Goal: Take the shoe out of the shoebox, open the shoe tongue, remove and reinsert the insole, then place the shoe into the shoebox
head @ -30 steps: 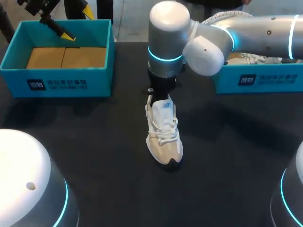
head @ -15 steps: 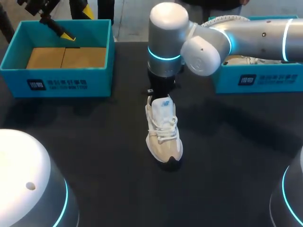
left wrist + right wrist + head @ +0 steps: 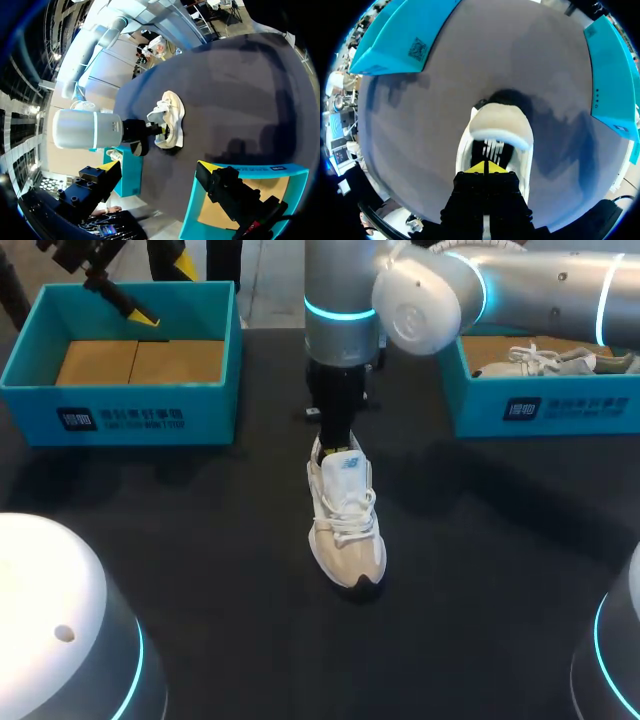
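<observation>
The shoe (image 3: 346, 525) stands at bench (image 3: 200, 570) centre, toe to 6 o'clock. Right end effector (image 3: 485, 167) sits at the heel opening, 12 o'clock side, yellow tips pressed together; whether they pinch the insole (image 3: 490, 148), cannot tell. Step judged: insole removal. Next move needs a steady reach down into the heel opening, then tips spread. Left end effector (image 3: 156, 166) hangs spread wide over the 10 o'clock shoebox (image 3: 120, 420).

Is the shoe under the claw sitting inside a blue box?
No, the shoe stands on the black table, between the left box and the right box.
</observation>
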Action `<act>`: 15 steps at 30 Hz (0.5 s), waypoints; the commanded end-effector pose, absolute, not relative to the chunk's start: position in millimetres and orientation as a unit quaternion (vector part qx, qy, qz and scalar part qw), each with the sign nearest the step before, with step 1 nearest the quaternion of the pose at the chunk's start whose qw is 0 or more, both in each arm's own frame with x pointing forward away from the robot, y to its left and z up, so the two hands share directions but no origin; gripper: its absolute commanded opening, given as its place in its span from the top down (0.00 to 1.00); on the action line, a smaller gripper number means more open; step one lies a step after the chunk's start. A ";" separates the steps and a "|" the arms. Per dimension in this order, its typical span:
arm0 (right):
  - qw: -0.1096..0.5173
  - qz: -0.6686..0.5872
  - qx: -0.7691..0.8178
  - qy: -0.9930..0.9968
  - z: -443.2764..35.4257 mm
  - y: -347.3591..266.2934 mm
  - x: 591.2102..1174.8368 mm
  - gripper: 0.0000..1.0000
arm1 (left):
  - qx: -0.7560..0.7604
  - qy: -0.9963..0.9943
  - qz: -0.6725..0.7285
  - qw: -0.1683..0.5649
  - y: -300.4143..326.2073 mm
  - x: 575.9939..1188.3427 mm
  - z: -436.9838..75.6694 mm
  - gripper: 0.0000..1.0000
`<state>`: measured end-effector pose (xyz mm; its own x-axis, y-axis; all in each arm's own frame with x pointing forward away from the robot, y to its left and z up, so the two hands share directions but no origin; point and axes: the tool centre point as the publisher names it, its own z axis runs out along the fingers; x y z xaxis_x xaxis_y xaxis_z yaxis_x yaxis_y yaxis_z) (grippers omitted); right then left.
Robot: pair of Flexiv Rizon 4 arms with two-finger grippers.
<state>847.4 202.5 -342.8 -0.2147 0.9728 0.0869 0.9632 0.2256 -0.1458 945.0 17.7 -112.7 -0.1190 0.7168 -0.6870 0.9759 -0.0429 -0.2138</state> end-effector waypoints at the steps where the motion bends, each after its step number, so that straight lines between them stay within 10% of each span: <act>1: 0.084 0.034 -0.621 -0.778 -334.2 198.7 842.0 1.00 | 0.636 0.666 -0.340 0.190 17.9 943.5 -112.6 0.00; 15: 0.130 0.054 -0.624 -0.769 -343.4 191.2 815.9 1.00 | 0.636 0.666 -0.340 0.190 17.9 943.5 -112.6 0.00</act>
<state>818.3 195.9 -340.7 -0.1896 0.9742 0.1220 0.9451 0.2148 -0.2463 944.9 17.7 -112.7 -0.1190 0.7168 -0.6870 0.9759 -0.0430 -0.2139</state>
